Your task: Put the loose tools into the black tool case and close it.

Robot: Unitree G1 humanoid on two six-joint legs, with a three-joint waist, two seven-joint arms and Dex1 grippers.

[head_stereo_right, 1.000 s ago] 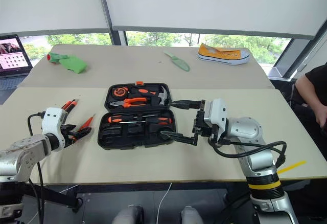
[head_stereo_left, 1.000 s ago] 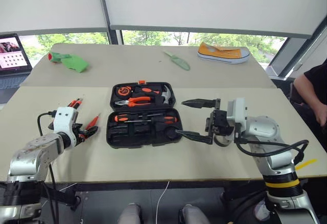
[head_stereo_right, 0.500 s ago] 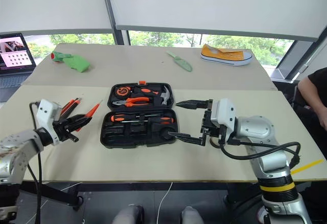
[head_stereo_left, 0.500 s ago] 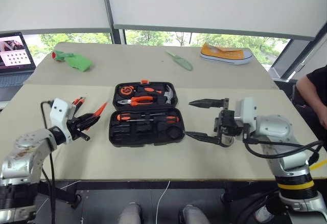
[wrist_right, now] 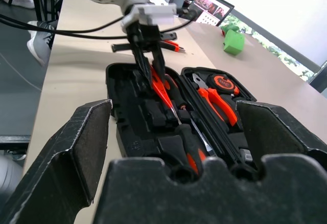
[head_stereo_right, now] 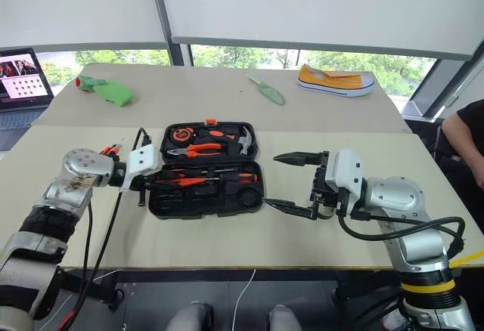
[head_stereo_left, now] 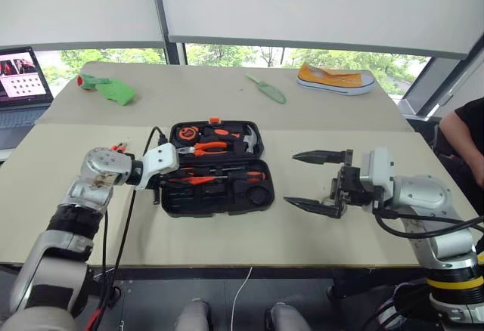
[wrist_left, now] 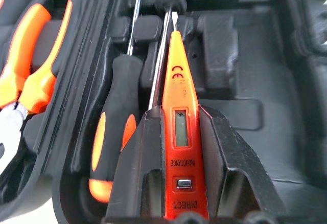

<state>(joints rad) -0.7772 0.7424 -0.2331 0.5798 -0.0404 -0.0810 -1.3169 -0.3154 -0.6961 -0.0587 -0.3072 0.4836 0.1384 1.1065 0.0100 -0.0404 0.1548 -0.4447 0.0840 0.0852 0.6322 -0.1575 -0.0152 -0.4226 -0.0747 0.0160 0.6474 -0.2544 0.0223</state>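
Note:
The black tool case (head_stereo_left: 227,208) lies open mid-table, with pliers (head_stereo_left: 203,148), hammer and tape measure in its far half. My left gripper (head_stereo_left: 172,179) is shut on the slim orange tester screwdriver (wrist_left: 179,106) and holds it low over the near half, its tip pointing along the slots. A black-and-orange screwdriver (wrist_left: 110,147) lies in the slot beside it. Other loose tools (head_stereo_left: 117,148) lie on the table left of the case, partly hidden by my left arm. My right gripper (head_stereo_left: 291,178) stands open just right of the case, holding nothing.
At the back of the table lie a pale green trowel (head_stereo_left: 265,89), a yellow shoe (head_stereo_left: 335,78) and a green cloth (head_stereo_left: 106,89). A laptop (head_stereo_left: 19,81) stands far left. A person (head_stereo_left: 465,131) sits at the right edge.
My left gripper closed on the tester screwdriver left of the case, rolled over and carried it right, over the case's near half. The right gripper drew slightly away to the right.

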